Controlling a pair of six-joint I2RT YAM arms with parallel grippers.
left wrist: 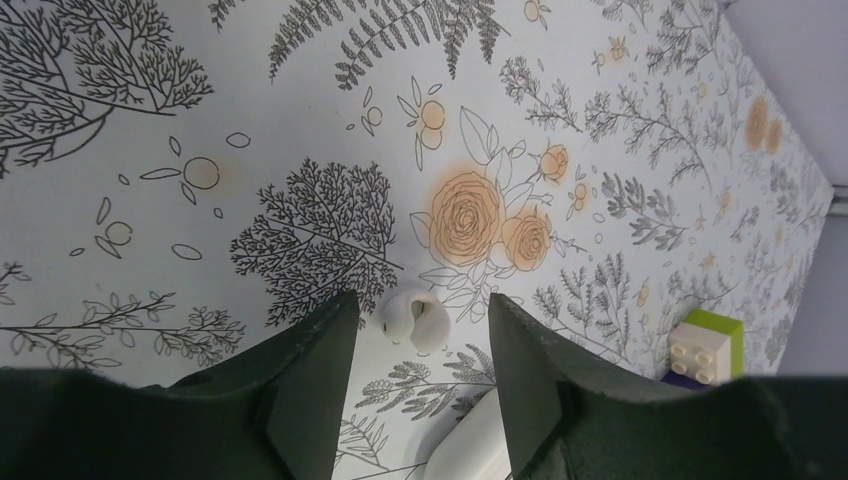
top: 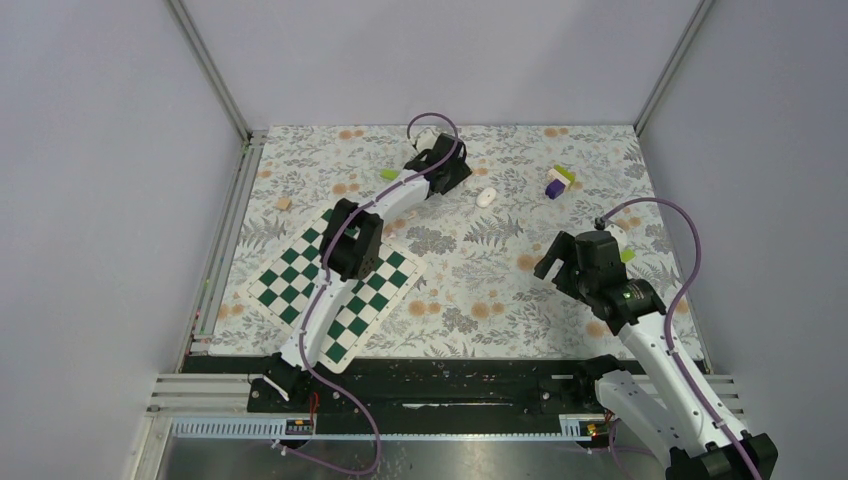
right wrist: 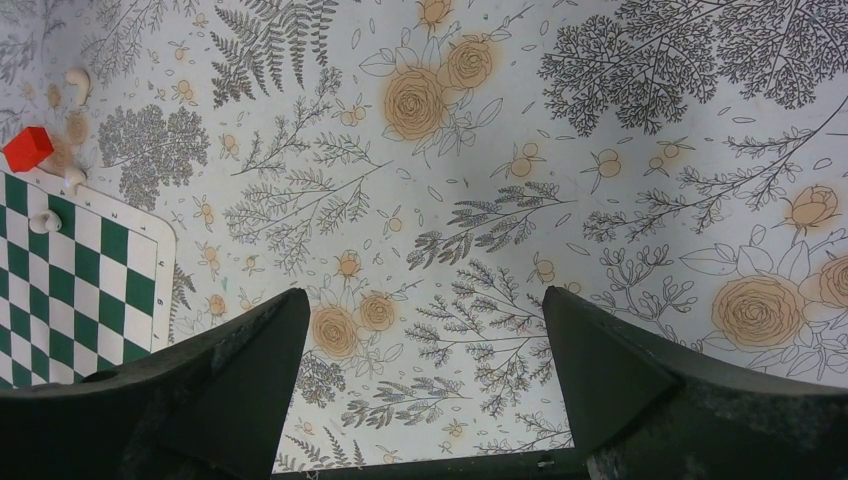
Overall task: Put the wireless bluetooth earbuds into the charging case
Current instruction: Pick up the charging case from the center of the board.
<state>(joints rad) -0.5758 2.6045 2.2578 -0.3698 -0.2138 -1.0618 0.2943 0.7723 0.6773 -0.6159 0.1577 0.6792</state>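
A small white earbud (left wrist: 415, 320) lies on the floral cloth, just beyond the tips of my left gripper (left wrist: 420, 300) and centred in the gap between its fingers. The left gripper is open and touches nothing. A larger white rounded body, the charging case (left wrist: 472, 445), lies nearer under the gripper beside the right finger; its inside does not show. In the top view the case (top: 487, 197) lies just right of the left gripper (top: 462, 177) at the far middle. My right gripper (top: 556, 262) (right wrist: 425, 300) is open and empty above the cloth at the right.
A green-white chessboard (top: 330, 290) (right wrist: 80, 280) lies at the near left under the left arm. A purple, green and white block stack (top: 558, 182) (left wrist: 705, 345) stands right of the case. A red block (right wrist: 27, 148) and small white pieces (right wrist: 75, 80) lie by the board's corner.
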